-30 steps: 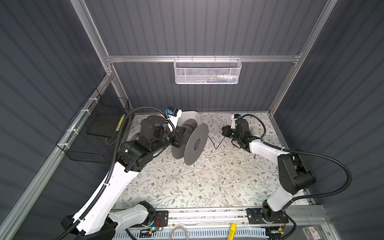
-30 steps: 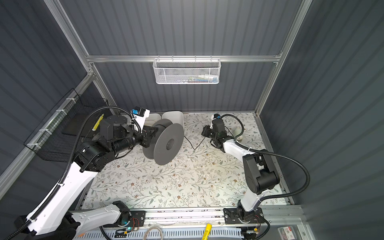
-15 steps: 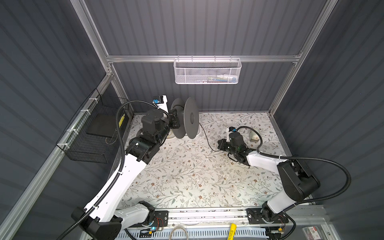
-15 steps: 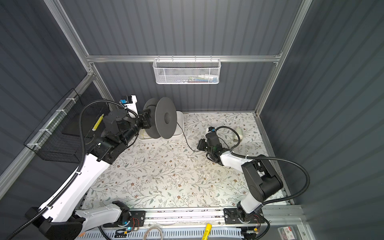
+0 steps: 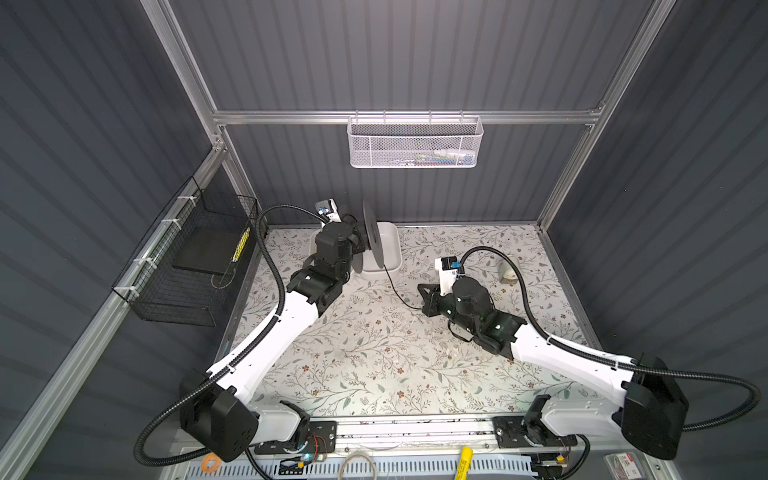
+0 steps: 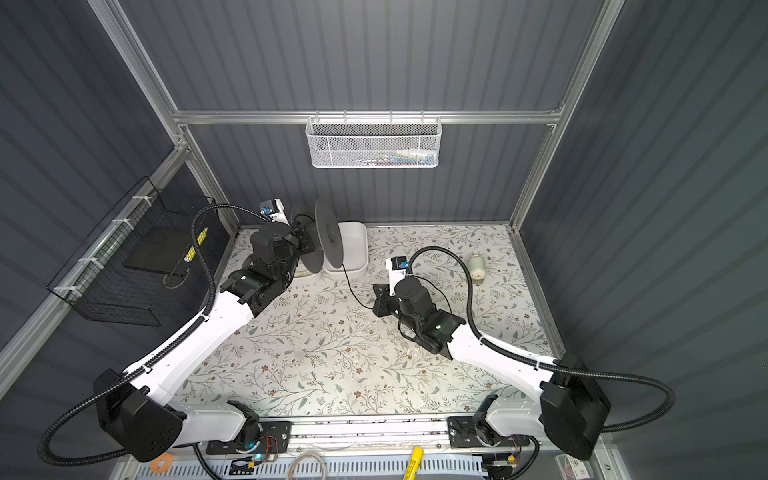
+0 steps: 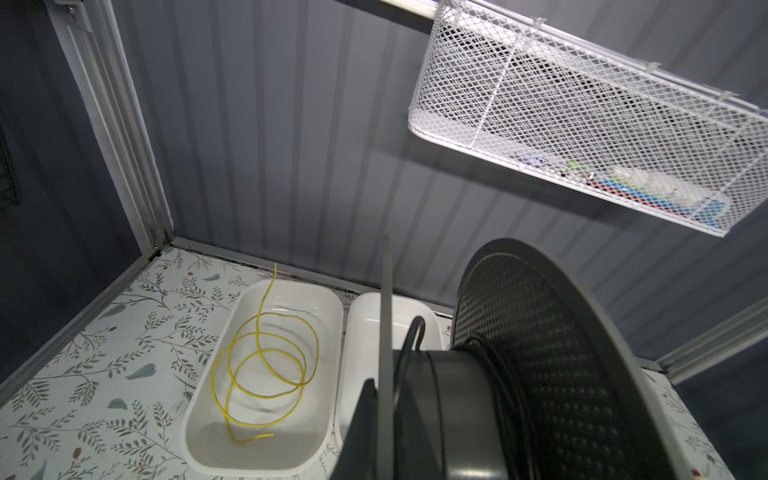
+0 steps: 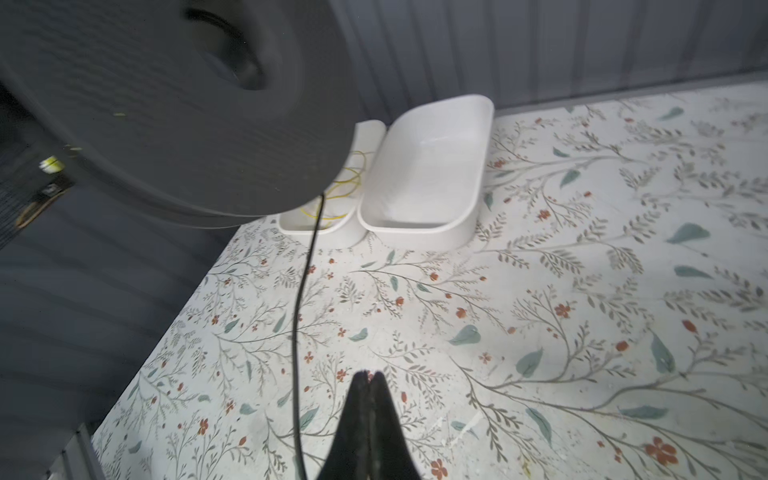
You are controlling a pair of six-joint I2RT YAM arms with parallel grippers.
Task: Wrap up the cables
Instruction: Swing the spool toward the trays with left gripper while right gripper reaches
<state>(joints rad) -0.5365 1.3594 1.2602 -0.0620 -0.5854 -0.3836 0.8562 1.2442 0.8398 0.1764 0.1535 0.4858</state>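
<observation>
clamping the spool is the left gripper; right gripper clenched beside cable.

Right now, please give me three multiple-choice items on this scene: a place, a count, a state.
1. Where is the yellow wire? A in a tray; B on the spool; C in the basket.
2. How many trays are on the mat? A one; B two; C three.
3. The right jaws are: A wide open; B shut; C around a tray.
1A, the coil lies inside it; 2B, two stand side by side; 3B, they touch in the right wrist view.
</observation>
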